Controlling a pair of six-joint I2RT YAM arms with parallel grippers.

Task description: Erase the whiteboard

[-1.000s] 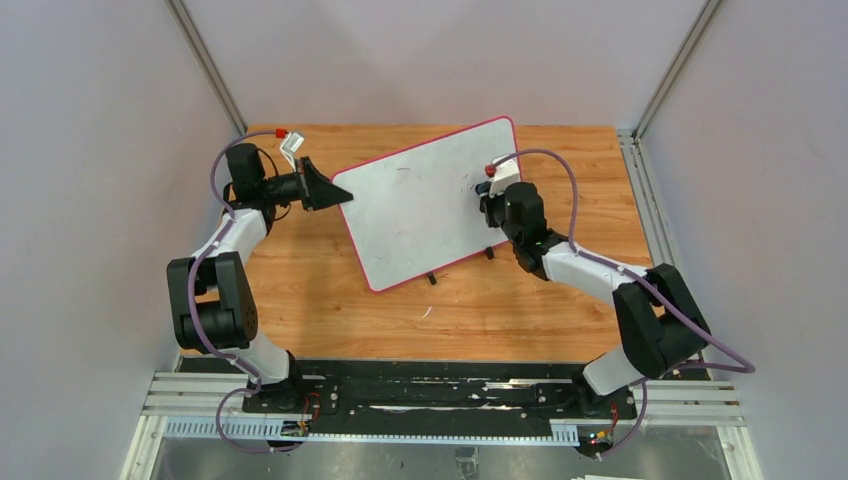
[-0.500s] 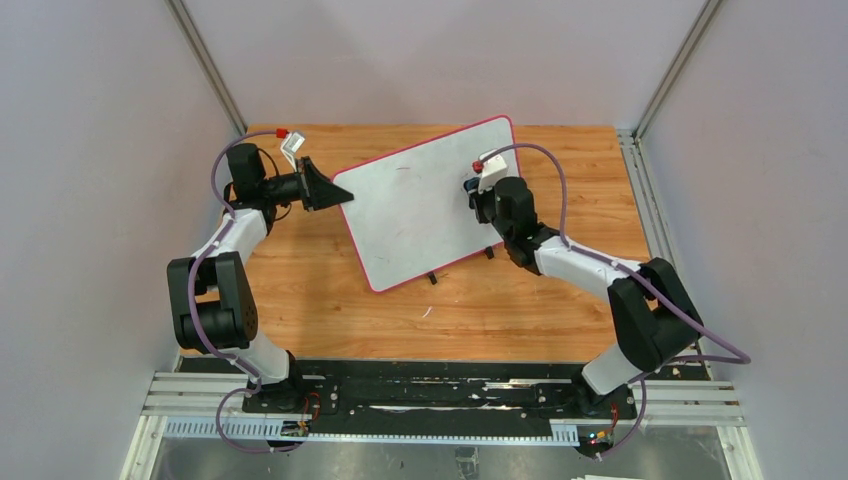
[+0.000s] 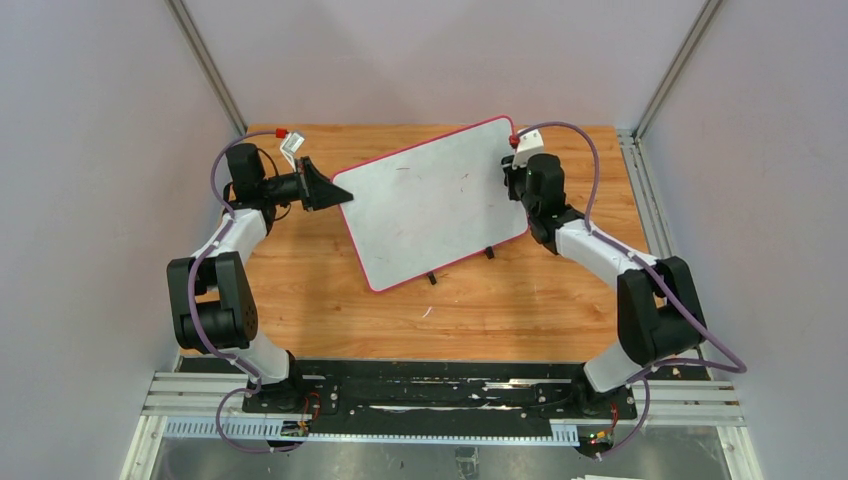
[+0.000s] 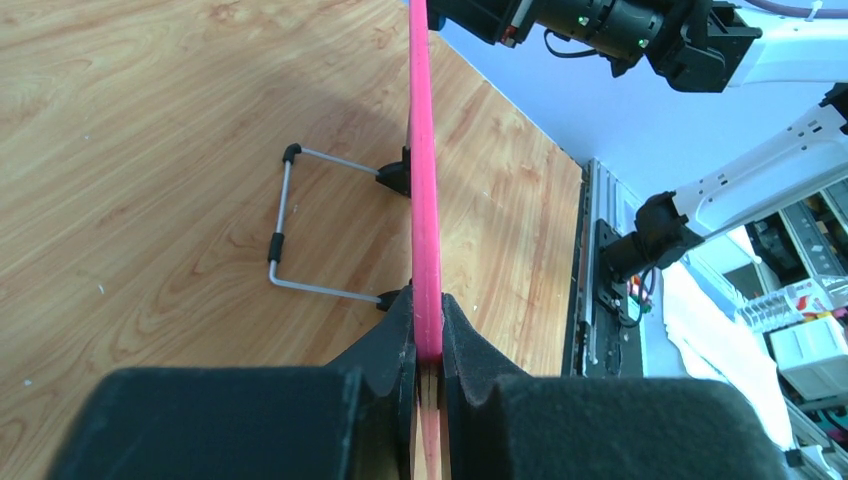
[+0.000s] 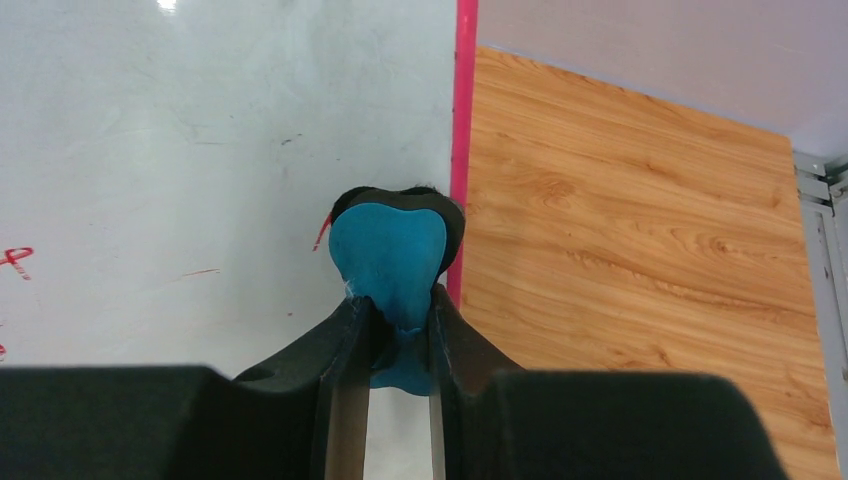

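Observation:
The whiteboard [image 3: 430, 205], white with a pink-red rim, stands tilted on the wooden table. My left gripper [image 3: 335, 194] is shut on its left corner; in the left wrist view the pink rim [image 4: 424, 200] runs edge-on between my fingers [image 4: 390, 335]. My right gripper [image 3: 517, 180] is shut on a small blue eraser [image 5: 388, 250] and presses it on the board's face by its right rim [image 5: 464, 150]. Faint red marks [image 5: 15, 257] and grey smudges remain on the whiteboard [image 5: 200, 150].
The board's wire stand [image 4: 285, 225] and black feet [image 3: 432, 279] rest on the wooden table [image 3: 500, 300]. Grey walls enclose the table. A metal rail [image 3: 400, 395] with both arm bases runs along the near edge.
My right gripper with the eraser has slid from the board's right-middle area up and right to its right rim near the top corner. The left arm and the board have not moved.

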